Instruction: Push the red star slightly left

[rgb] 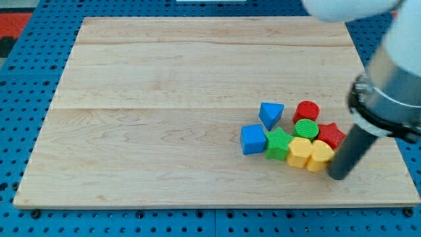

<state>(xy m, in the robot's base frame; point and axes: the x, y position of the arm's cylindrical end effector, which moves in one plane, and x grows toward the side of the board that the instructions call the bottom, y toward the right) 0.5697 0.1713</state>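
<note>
The red star (331, 135) lies at the right end of a tight cluster of blocks at the view's lower right. My tip (338, 176) is at the lower end of the dark rod, just right of and below the star, next to a yellow block (320, 157). A second yellow block (300, 152) sits left of that one. A green round block (306, 129) touches the star's left side, with a red cylinder (306, 111) above it. A green star (279, 143), a blue cube (252, 139) and a blue triangle (270, 114) lie further left.
The blocks rest on a pale wooden board (164, 99) set on a blue perforated base (20, 99). The arm's white and grey body (395, 79) fills the view's upper right, above the board's right edge.
</note>
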